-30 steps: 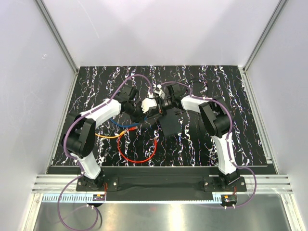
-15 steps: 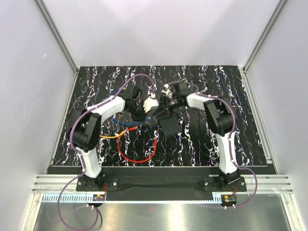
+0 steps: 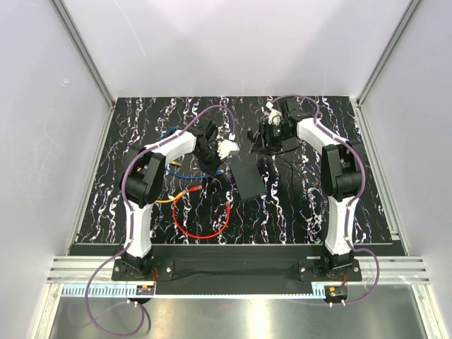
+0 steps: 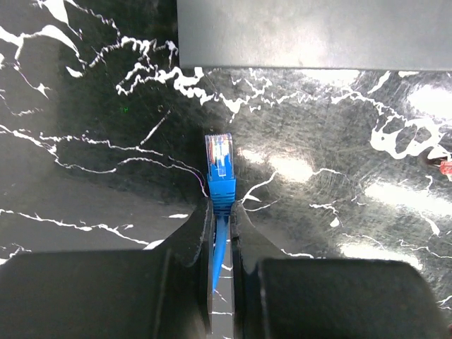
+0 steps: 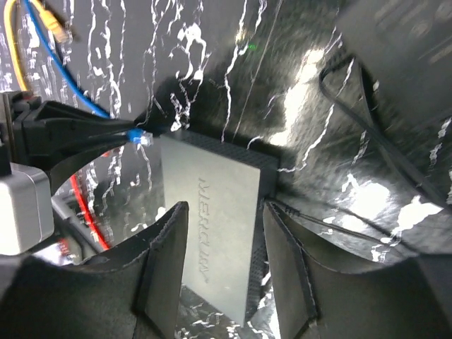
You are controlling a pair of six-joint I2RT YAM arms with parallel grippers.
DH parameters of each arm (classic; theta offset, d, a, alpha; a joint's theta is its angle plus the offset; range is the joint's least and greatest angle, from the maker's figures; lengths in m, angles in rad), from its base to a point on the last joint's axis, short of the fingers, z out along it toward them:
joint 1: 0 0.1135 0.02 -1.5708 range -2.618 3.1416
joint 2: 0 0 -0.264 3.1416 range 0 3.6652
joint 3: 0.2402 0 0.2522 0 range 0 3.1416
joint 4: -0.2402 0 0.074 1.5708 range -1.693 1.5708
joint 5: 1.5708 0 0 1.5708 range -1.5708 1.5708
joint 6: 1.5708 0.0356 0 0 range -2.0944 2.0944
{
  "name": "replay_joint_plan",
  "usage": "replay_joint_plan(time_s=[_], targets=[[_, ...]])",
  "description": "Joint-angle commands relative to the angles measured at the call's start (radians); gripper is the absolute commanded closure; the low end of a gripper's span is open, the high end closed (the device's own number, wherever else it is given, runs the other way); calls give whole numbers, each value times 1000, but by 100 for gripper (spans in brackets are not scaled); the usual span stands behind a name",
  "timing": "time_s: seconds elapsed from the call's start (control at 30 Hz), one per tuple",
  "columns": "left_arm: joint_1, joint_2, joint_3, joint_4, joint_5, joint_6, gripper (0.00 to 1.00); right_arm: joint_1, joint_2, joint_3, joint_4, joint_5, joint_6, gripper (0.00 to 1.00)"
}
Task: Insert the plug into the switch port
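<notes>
The blue plug (image 4: 219, 164) sits pinched in my left gripper (image 4: 220, 209), tip aimed at the edge of the black switch box (image 4: 311, 34) — bare table (image 4: 106, 141) lies between them, and I cannot make out the port. My right gripper (image 5: 224, 210) hangs clear of the box — jaws apart, holding nothing.

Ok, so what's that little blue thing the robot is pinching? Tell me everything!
It is the plug on the end of a blue network cable. Its tip is clear plastic with faint stripes inside, and behind that is a blue rubbery sleeve. The left gripper is shut on it where sleeve meets cable, so the plug sticks straight out ahead. It points at the edge of the flat black switch but is not in it yet; marbled table shows between them.
</notes>
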Motion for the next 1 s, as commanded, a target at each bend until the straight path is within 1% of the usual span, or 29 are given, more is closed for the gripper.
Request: replay_joint_plan(time_s=[0.0,0.23,0.43,0.77,0.97], targets=[[-9,18,59,-42,-9,-3,100,10,22,67,-49,74,-62,47],[-17,23,65,-46,-17,3,100,11,94,124,-47,44,-31,48],[-29,14,48,-31,-32,3,100,19,140,115,-58,1,-12,49],[-46,0,25,-8,-55,3,100,67,151,78,-26,-41,-2,52],[-54,2,30,3,-63,-3,100,85,154,66,-15,-64,-8,56]])
